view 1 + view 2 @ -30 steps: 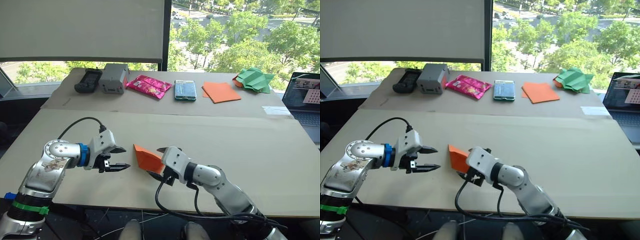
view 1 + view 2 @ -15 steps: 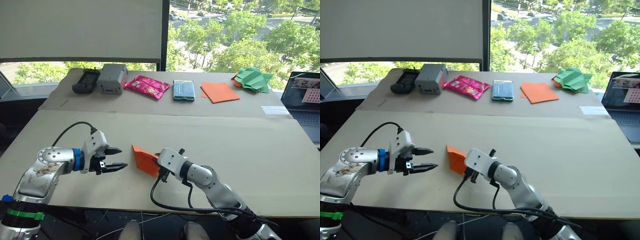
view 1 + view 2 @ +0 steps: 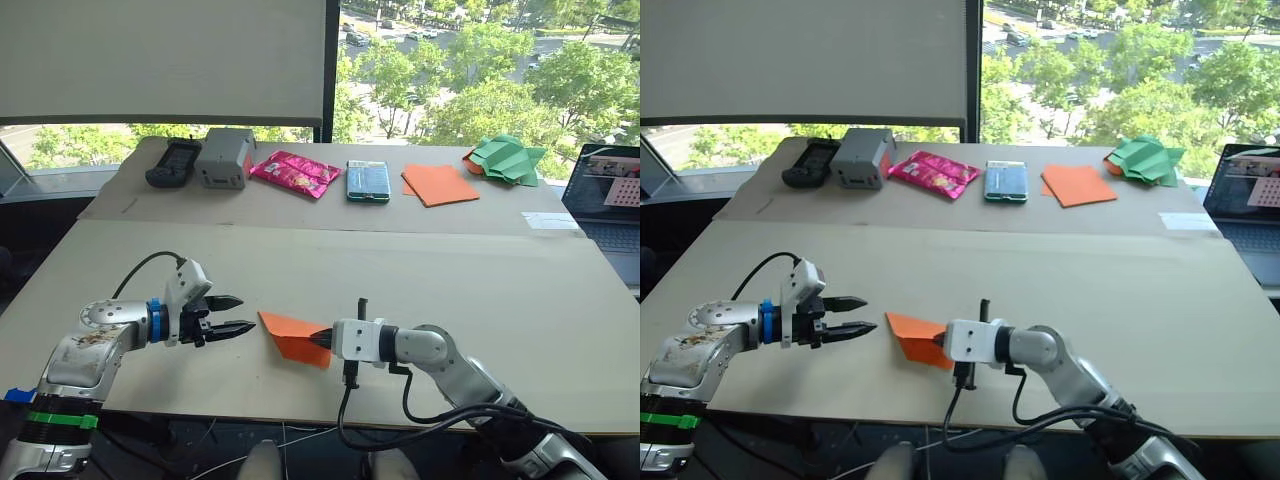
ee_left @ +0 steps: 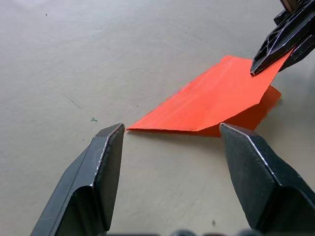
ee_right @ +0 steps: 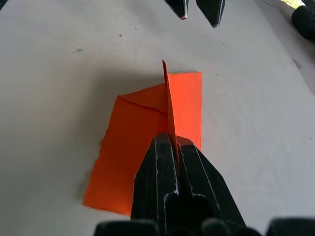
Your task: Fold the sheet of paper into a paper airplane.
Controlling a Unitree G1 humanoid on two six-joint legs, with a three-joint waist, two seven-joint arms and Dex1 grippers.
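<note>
**Halfway to a plane, nose is there but no wings yet**

So the sheet of paper (image 3: 293, 335) sits near the front edge of the table (image 3: 480, 290), roughly at 6 o'clock from the middle of the table in the head view. It already has a pointed tip aimed at 9 o'clock, toward our left gripper (image 3: 228, 315), and you can see crease lines plus one flap standing up on edge in the right wrist view. We'd call that partly folded: the nose and a center fold look done, the wing folds and final sharpening still look open to us. Not a finished airplane by any stretch.

Our right gripper (image 3: 322, 338) comes in from 3 o'clock with its fingers (image 5: 170, 162) pressed together on the paper's raised edge, pinching it. The left gripper hangs just beside the tip at 9 o'clock, fingers (image 4: 101, 162) spread apart and touching nothing.

The table is a plain beige board, with a second strip of it along the back. Lined up back there around 12 o'clock: a black device (image 3: 176, 161), a grey box (image 3: 225, 156), a pink packet (image 3: 297, 172), a phone (image 3: 370, 180), a smooth orange square (image 3: 442, 184) and some green crumpled paper (image 3: 508, 159). A laptop (image 3: 607, 200) pokes in at 2 o'clock. Behind it all is a big window with a blind (image 3: 165, 60) half down and trees outside.
</note>
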